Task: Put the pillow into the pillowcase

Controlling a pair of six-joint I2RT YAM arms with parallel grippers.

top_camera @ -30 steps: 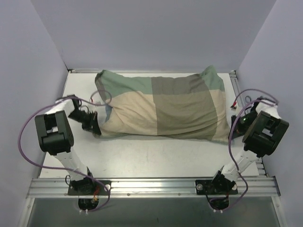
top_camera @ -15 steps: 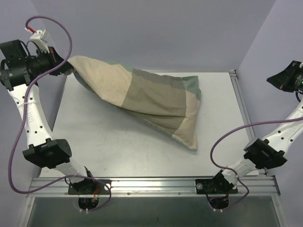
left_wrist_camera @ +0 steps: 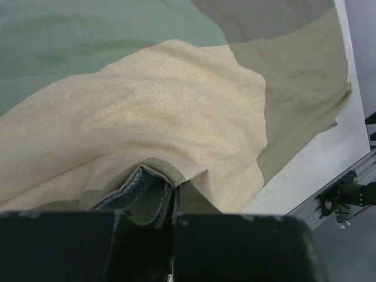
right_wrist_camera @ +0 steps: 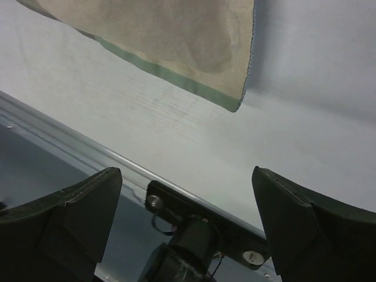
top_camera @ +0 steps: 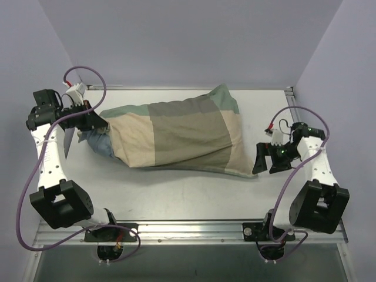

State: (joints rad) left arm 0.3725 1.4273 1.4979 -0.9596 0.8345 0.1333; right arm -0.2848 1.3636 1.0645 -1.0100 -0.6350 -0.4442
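The pillowcase (top_camera: 176, 135), patched in tan, olive and pale green, lies plump and slanted across the table. Its blue-grey lining (top_camera: 97, 144) shows at the left end. The pillow is hidden; only the bulging case shows. My left gripper (top_camera: 96, 122) is shut on the case's left end. In the left wrist view a tan hem fold (left_wrist_camera: 176, 176) with blue-grey lining is pinched at the left gripper (left_wrist_camera: 171, 214). My right gripper (top_camera: 264, 160) stands wide open beside the case's lower right corner, holding nothing. In the right wrist view that green-edged corner (right_wrist_camera: 194, 64) lies beyond the right gripper (right_wrist_camera: 185, 176).
An aluminium rail (top_camera: 188, 226) runs along the table's near edge and carries both arm bases. The right arm's base mount (right_wrist_camera: 200, 226) shows between the right fingers. Purple walls close in the left, back and right sides. Bare white table (top_camera: 176, 194) lies in front of the case.
The case, hoisted high at the back left half a second ago, lies on the table again. The left gripper came down with its end. The right gripper came down by the corner and opened.
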